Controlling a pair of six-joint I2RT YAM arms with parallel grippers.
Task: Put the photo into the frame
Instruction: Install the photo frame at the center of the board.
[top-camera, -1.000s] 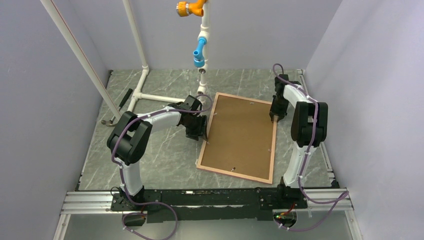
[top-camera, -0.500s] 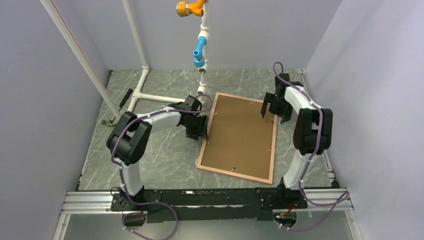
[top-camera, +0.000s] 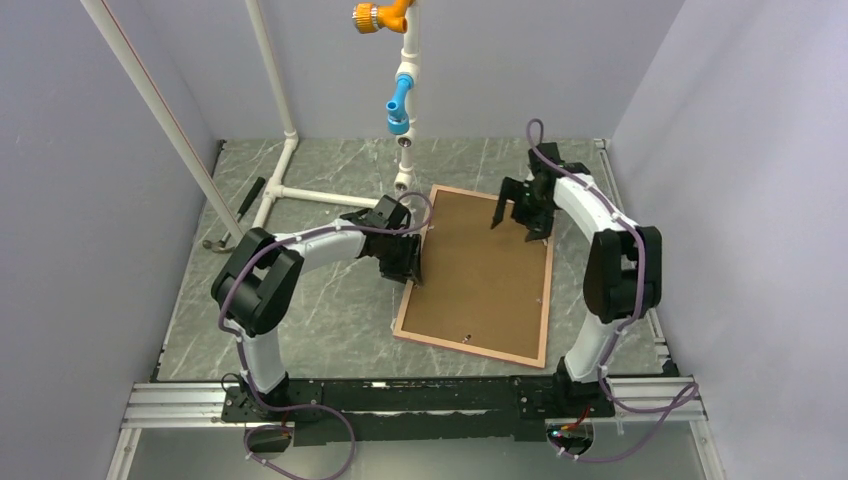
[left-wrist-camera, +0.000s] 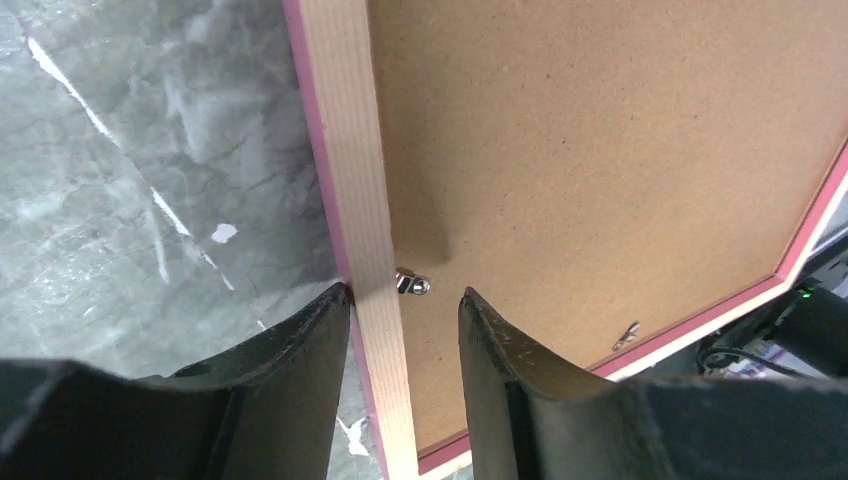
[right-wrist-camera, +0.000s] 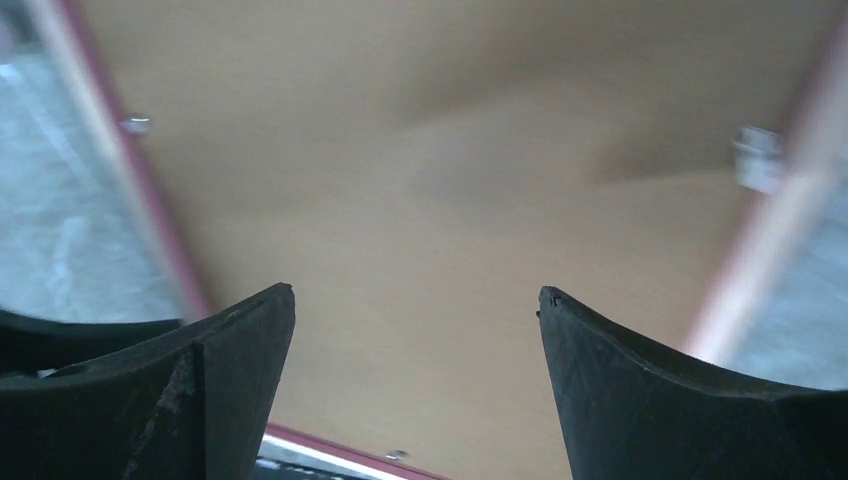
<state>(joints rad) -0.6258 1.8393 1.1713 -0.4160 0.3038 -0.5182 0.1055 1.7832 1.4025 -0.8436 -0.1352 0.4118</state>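
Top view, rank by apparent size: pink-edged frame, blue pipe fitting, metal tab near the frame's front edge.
Largest to smallest:
Pink-edged rectangular wooden frame
Blue plastic pipe fitting, though raised nearer the camera
Small metal tab

- Frame (top-camera: 470, 349): lies reverse side up, so its face and pane are hidden. In the left wrist view it is cut off at top and bottom.
- Backing board (top-camera: 485, 270): conceals whatever lies under it.
- Turn clips (right-wrist-camera: 757, 158): blurred in the right wrist view, mere specks from above.
- Pipe stand (top-camera: 408, 60): cropped by the upper edge.
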